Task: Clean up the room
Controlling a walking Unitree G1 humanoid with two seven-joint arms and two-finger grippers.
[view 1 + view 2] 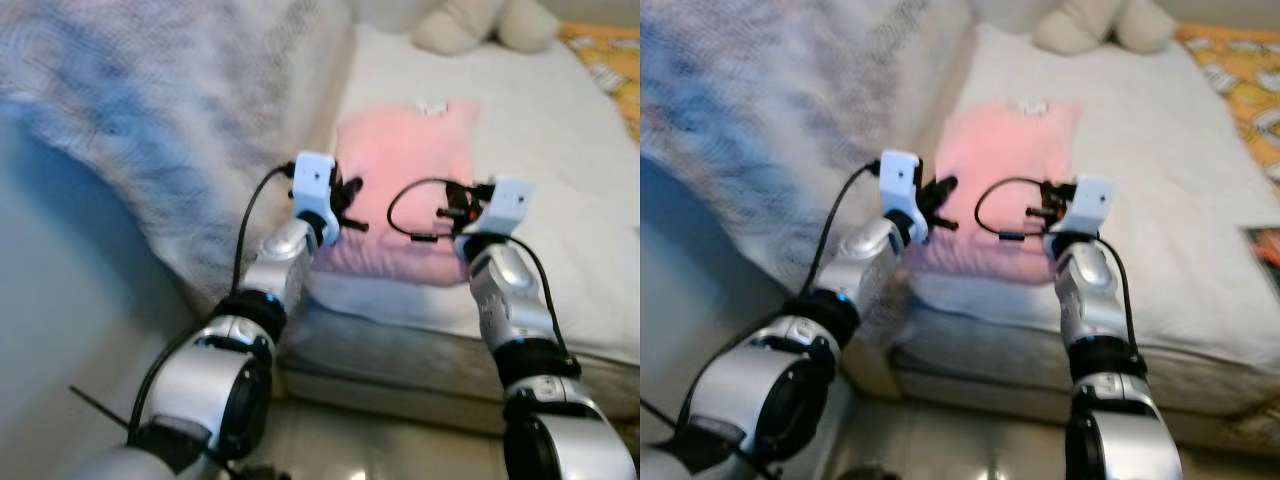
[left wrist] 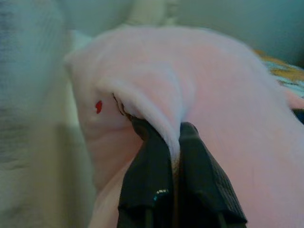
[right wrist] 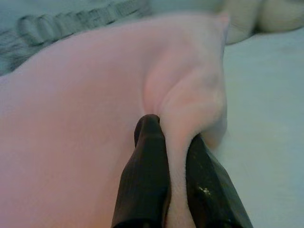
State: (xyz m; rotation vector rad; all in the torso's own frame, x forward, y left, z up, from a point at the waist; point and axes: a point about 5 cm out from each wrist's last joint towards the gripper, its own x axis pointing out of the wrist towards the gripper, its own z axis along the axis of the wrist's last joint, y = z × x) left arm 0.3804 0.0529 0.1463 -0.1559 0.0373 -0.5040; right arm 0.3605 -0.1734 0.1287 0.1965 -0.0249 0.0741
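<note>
Both arms reach over the bed (image 1: 560, 200); left hand (image 2: 176, 142) and right hand (image 3: 173, 137) each pinch the pink pillow (image 1: 405, 170).

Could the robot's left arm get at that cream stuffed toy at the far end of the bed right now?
Probably not: the left pincer is shut on the pink pillow, and the stuffed toy lies well beyond it.

- We see the stuffed toy (image 1: 480, 25) cut off by the picture's top edge.
- The orange patterned cloth (image 1: 1240, 75) runs off the right edge; its print is blurred.
- A pinched fold of the pink pillow lies between the left gripper (image 2: 175, 137) fingertips.
</note>
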